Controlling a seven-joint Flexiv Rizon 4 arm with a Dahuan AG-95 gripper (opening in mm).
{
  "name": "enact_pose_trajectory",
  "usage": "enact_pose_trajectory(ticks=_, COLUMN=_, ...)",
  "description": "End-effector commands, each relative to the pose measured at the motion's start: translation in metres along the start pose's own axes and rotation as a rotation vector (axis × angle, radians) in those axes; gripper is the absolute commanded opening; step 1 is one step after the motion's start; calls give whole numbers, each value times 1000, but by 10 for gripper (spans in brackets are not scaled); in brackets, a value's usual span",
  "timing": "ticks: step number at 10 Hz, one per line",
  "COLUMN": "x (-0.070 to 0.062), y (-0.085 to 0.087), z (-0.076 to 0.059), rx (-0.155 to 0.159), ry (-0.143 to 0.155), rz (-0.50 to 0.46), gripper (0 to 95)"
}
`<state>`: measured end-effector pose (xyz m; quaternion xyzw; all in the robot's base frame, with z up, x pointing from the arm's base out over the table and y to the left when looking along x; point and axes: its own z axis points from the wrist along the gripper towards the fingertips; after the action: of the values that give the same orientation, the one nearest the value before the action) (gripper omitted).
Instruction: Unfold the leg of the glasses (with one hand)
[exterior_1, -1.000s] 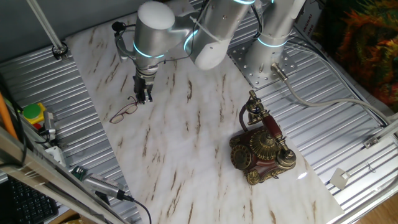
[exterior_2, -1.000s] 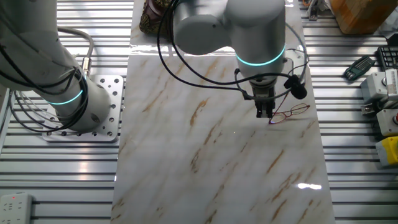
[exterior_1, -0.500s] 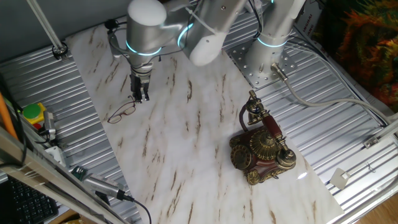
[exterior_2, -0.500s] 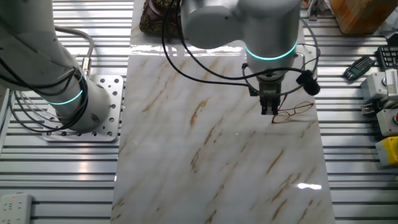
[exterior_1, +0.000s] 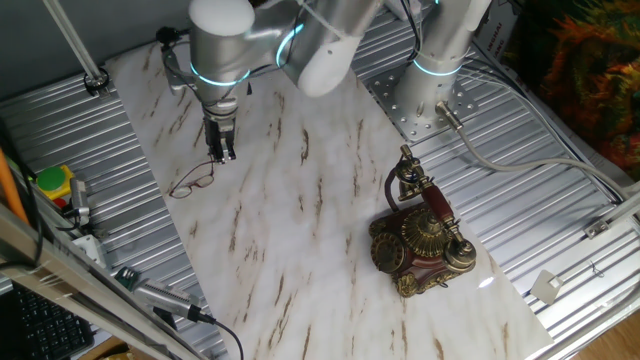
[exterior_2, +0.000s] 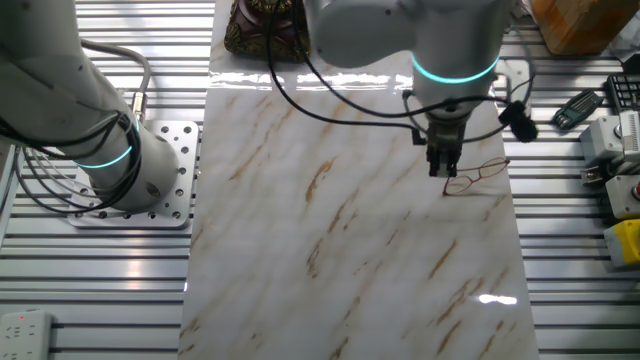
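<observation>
Near the table's long edge on the far side from the arm's base, your glasses (exterior_1: 192, 180) are tilted up off the marble tabletop (exterior_2: 330, 240), well apart from the old telephone (exterior_1: 420, 240) at the opposite side. The gripper (exterior_1: 221, 156) hangs just above one end of the frame, fingers pointing straight down; in the other fixed view the gripper (exterior_2: 441, 172) tip sits right at the end of the glasses (exterior_2: 475, 176). Jaws look close together, but you can't tell from either view whether they pinch the wire or just press beside it, and contact itself is too small to resolve. Handling, as a judgement: thin wire frame, very light, so it will slide on the smooth marble before the hinge gives. Expect it to skate or spin if you push sideways on it. The wire is springy and easy to bend, the lenses are fragile, so keep the force low. With one gripper you have nothing to pin the frame down, so take the leg close to its free tip, not at the hinge or the lens rim, and swing it around the hinge instead of pulling it straight. The leg looks at least partly open, not folded.
</observation>
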<state>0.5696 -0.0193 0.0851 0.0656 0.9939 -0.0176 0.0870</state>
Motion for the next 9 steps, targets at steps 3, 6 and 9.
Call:
enact_pose_trajectory(ticks=3, x=1, y=3, z=-20, rx=-10, ry=18, rz=3, gripper=0)
enact_pose_trajectory(ticks=6, x=-1, y=6, z=-40, rx=-18, ry=41, rz=10, gripper=0)
enact_pose_trajectory(ticks=9, x=-3, y=8, z=-54, rx=-21, ry=63, rz=15, gripper=0)
